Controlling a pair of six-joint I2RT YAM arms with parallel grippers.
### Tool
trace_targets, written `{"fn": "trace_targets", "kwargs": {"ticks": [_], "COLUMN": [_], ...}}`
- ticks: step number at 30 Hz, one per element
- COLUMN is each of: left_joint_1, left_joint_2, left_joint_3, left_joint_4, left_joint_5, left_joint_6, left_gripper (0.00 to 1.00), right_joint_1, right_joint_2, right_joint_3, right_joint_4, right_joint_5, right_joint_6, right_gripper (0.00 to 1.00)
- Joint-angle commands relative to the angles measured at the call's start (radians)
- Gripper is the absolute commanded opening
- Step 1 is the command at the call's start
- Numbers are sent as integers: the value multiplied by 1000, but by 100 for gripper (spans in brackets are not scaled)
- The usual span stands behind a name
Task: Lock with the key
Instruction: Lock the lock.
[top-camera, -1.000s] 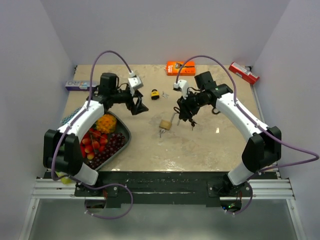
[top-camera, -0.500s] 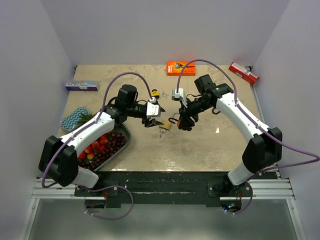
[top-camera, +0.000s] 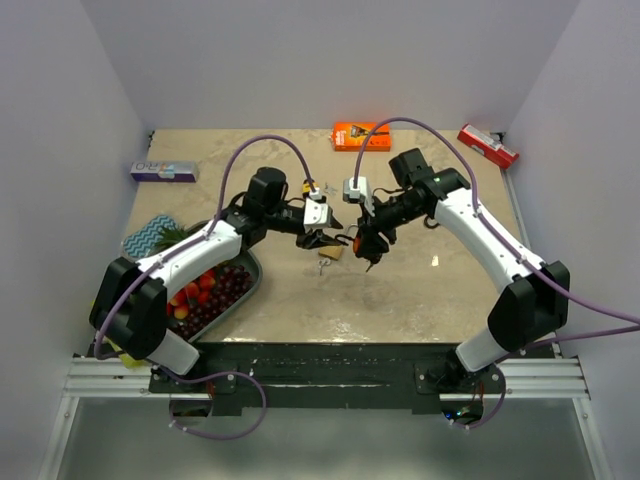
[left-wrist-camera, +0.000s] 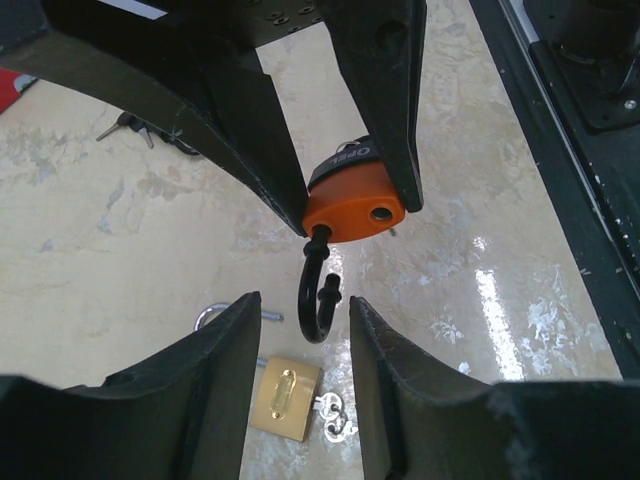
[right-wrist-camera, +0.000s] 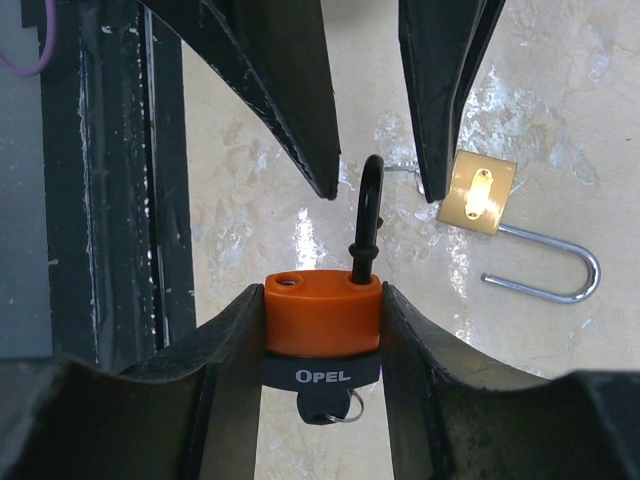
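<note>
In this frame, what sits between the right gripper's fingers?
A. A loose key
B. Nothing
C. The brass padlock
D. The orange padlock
D: in the right wrist view the right gripper is clamped on the body of the orange padlock, its shackle swung open, while the brass padlock lies apart on the table.

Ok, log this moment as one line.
right hand: shut on orange padlock, shackle open | left hand: open, near that shackle | brass padlock: lying on table
</note>
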Motion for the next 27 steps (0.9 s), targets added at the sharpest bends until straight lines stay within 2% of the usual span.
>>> {"fn": "trace_targets", "kwargs": {"ticks": [1, 9, 12, 13, 16, 18, 19, 27], "left_joint_1": [-3, -11, -15, -15, -17, -17, -17, -22], "left_joint_2": [19, 46, 49, 48, 39, 32, 31, 14], "left_joint_3": [43, 51, 56, 56, 54, 56, 56, 48], "left_joint_4": [94, 107, 105, 108, 129, 136, 134, 148], "left_joint_5": [39, 31, 31, 29, 11, 0, 0, -23], "left_joint_6": [-32, -57, -63, -68, -98, -126, -126, -143], "left_gripper": [43, 33, 23, 17, 5, 9, 17, 19], "right_joint_1": [15, 21, 22, 22, 21, 22, 22, 22], "right_joint_2": [-63, -66, -65, -63, -62, -62, -60, -51], "right_joint_3": [46, 50, 46, 46, 40, 40, 38, 40], "right_joint_4": [39, 48, 47, 47, 45, 47, 45, 45], "right_joint_5": [-63, -66, -64, -64, -67, -69, -70, -70], "right_joint_6": [-15, -7, -7, -7, -1, 7, 7, 1], "right_gripper": [0, 0, 0, 0, 0, 0, 0, 0]}}
